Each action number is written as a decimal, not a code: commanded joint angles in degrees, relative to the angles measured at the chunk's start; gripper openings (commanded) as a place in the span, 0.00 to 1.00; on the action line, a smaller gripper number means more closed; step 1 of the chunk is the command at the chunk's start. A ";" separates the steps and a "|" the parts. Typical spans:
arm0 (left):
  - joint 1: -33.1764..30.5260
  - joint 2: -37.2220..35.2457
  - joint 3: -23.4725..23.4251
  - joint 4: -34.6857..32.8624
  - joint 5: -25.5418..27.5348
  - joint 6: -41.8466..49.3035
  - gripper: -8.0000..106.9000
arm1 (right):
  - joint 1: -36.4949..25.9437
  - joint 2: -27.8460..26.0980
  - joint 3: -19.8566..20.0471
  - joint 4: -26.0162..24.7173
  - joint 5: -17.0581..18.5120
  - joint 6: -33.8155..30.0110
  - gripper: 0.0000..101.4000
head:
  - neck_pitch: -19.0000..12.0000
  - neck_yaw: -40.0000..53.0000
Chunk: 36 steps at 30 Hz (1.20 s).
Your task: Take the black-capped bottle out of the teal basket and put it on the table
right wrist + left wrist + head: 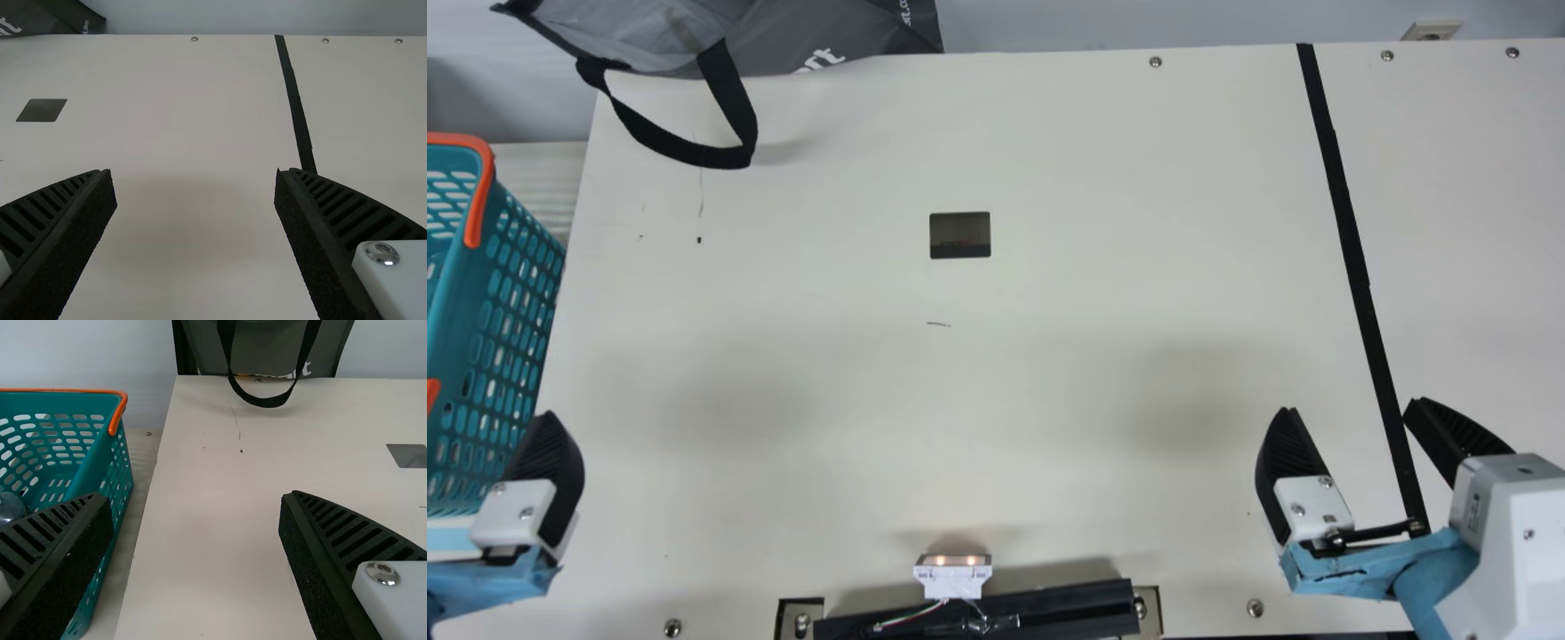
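The teal basket [494, 329] with orange handles stands at the main view's left edge, beside the table [960, 400]. My left gripper [550, 416] is close to the basket's near right corner; one finger shows there. In the left wrist view the left gripper [197, 497] is open with nothing between its fingers, and the basket [100, 467] holds a clear rounded object [11, 508], partly hidden by a finger; I cannot tell whether it is the bottle. My right gripper [1352, 404] stands open over the table's right part, and the right wrist view shows the right gripper [193, 172] empty.
A grey bag [809, 40] with a black strap [734, 107] lies at the table's far left edge. A black tape line [1347, 240] runs down the right part. A dark rectangle [960, 236] is near the middle, and a small lit device [952, 576] at the near edge.
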 commanded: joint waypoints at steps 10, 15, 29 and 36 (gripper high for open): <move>0.00 0.00 0.00 0.00 0.00 0.00 1.00 | 0.00 0.00 0.00 0.00 0.07 0.00 0.90 | -0.51 0.47; 0.00 0.00 0.00 0.00 0.00 0.00 1.00 | 0.00 0.00 0.00 0.00 0.07 0.00 0.90 | -0.51 0.47; 0.54 0.33 -0.04 0.26 -0.47 0.08 1.00 | 0.00 0.00 0.00 0.04 -0.01 0.00 0.90 | -0.51 0.47; 3.65 5.17 -0.92 4.21 -5.20 -1.85 1.00 | 0.00 0.00 0.00 0.04 0.05 0.00 0.90 | -0.51 0.47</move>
